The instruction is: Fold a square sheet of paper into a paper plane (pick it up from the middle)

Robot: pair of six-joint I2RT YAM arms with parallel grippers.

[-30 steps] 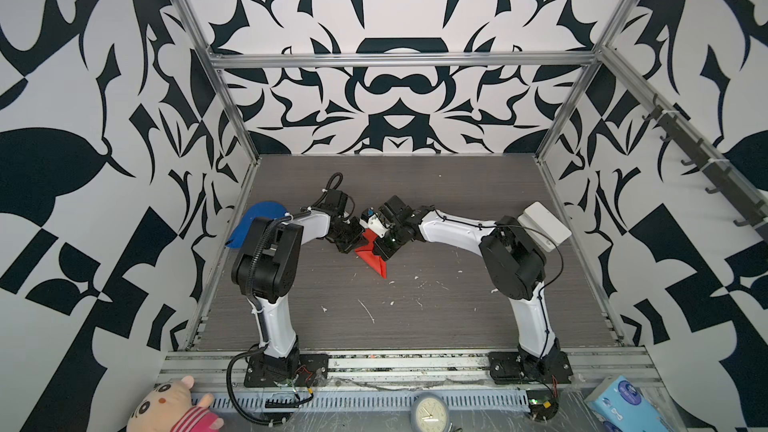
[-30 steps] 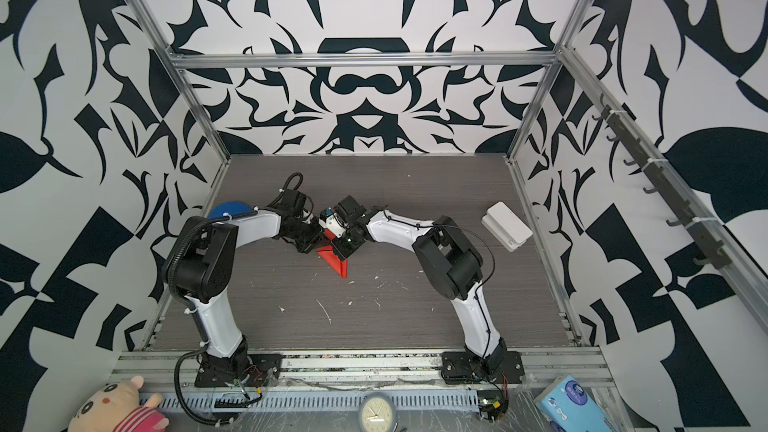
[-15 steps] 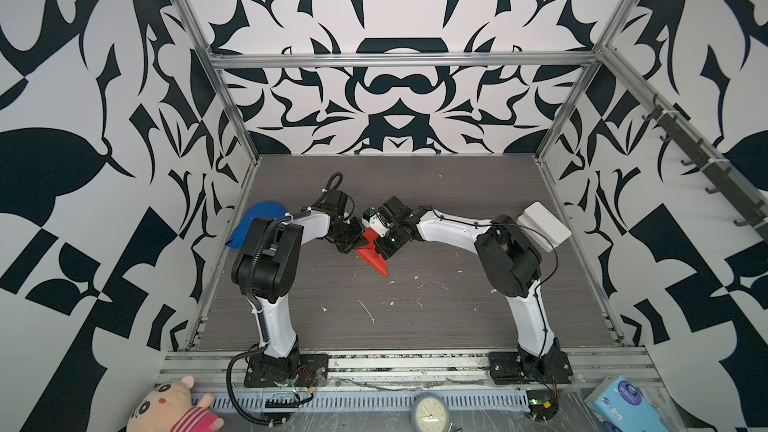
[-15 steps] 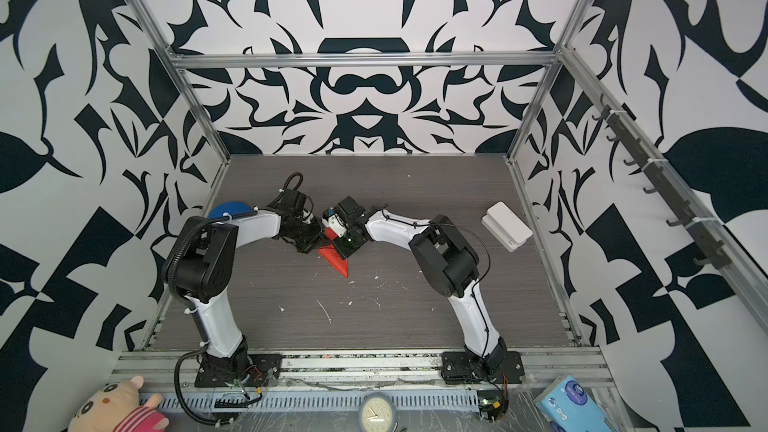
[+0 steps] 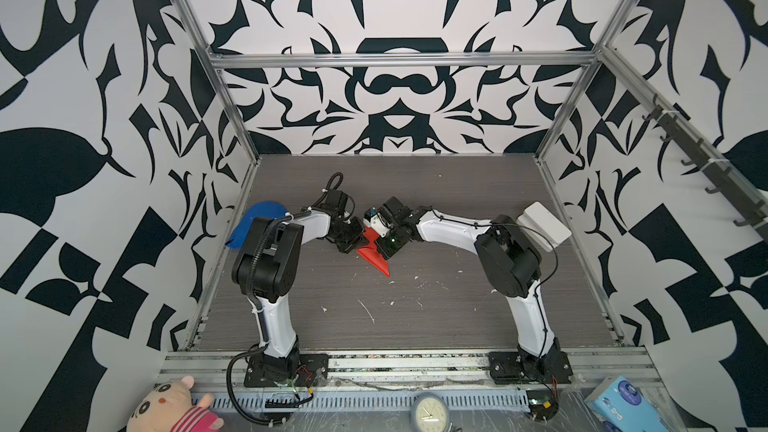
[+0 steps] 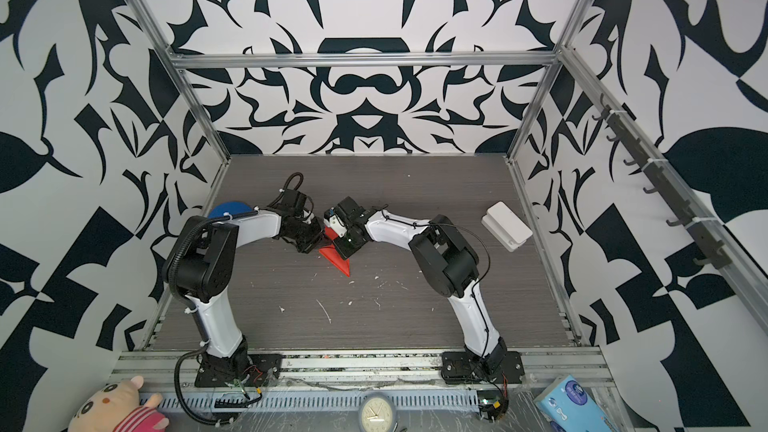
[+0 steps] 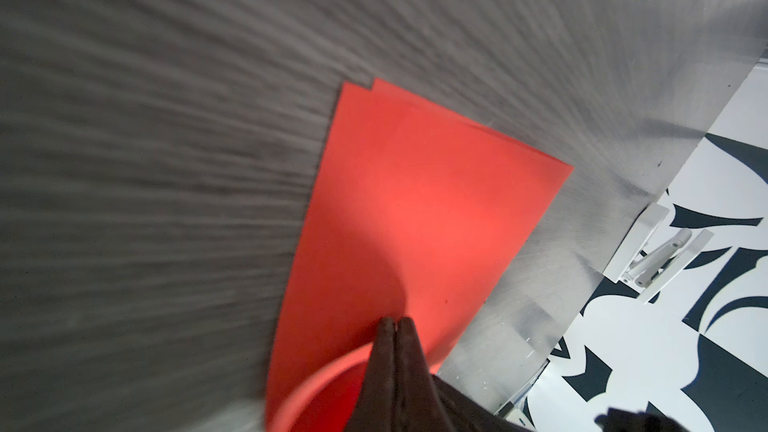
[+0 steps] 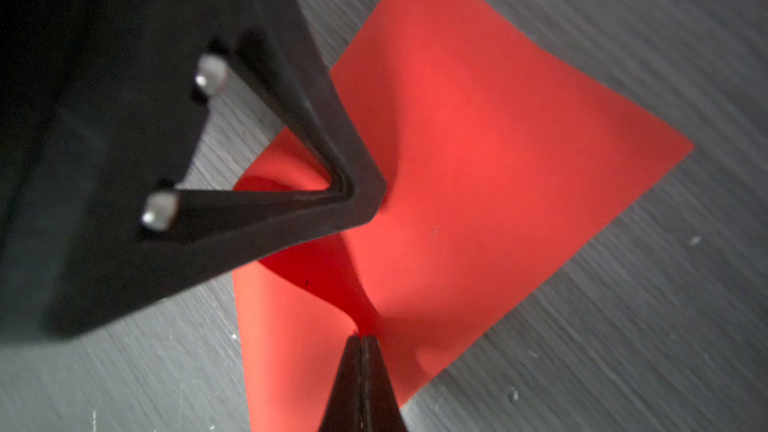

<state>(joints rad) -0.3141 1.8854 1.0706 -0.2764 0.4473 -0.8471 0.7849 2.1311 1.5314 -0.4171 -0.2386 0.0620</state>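
The sheet of paper [image 7: 415, 209] sits near the middle of the table [image 5: 415, 305], already doubled over; in the left wrist view two layers show at the far corner, one edge peeping a little past the other. The left claw [image 7: 395, 324] is pressed together on the near part of the sheet, where the paper curls up off the table; the right claw [image 8: 363, 340] is also pressed together, pinching a raised ridge of paper just beside it. In both top views the two claws meet over one end of the sheet, while its far corner rests on the table.

The step in hand looks like bedding the centre fold flat. To do it well:

- Bring both pinches down together and level, so that the ridge flattens toward the fold line instead of buckling into a stray crease.
- Do not draw the claws apart; paper this thin is likely to tear or slip out.
- The layers look slightly out of square, so ease the upper one into line before any pressing; a crooked centre fold would likely skew every later fold.
- Once the sheet lies flat, sweep a closed claw along the fold while the other pins the paper.
- Let go with one claw at a time, since the table looks smooth and the sheet may slide.
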